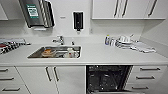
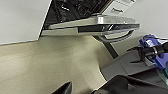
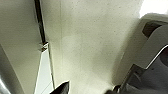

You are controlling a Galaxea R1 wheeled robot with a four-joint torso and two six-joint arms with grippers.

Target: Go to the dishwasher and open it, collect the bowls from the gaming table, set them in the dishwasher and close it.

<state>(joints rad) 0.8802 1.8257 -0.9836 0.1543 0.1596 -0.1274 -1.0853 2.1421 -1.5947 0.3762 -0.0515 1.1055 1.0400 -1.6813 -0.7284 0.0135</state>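
The dishwasher (image 1: 107, 78) stands open below the white countertop (image 1: 105, 56), right of the sink (image 1: 56, 52), its dark racks exposed. In the left wrist view its door (image 2: 100, 25) hangs lowered, handle outward. So the opening step looks done; fetching the bowls from the gaming table would follow. Whether either gripper's jaws are spread or pressed together I cannot tell.
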